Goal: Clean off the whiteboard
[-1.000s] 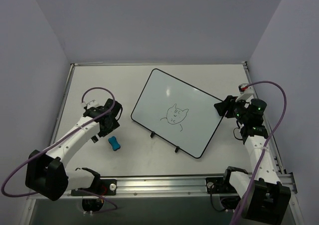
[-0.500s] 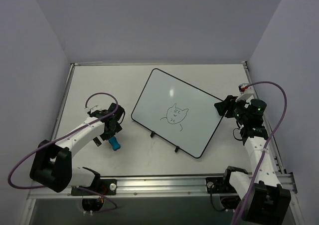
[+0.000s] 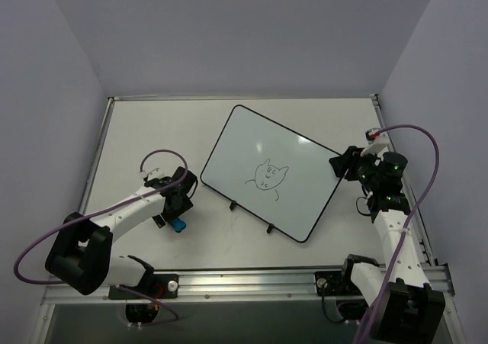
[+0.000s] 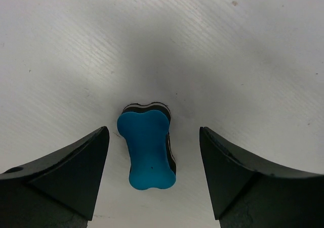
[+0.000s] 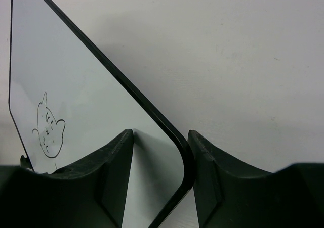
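White table (image 3: 137, 130), grey walls. We note the left gripper (image 4: 152, 137) wide open and empty, its jaws either side of the blue eraser (image 4: 147, 152), whose long axis runs along the gap. The whiteboard (image 3: 267, 172) stands mid-table, rightward. The right gripper (image 5: 161, 137) sits part-open astride its corner.

The glossy, black-rimmed whiteboard (image 3: 271, 172) stands tilted mid-table on two feet, cat doodle unerased.
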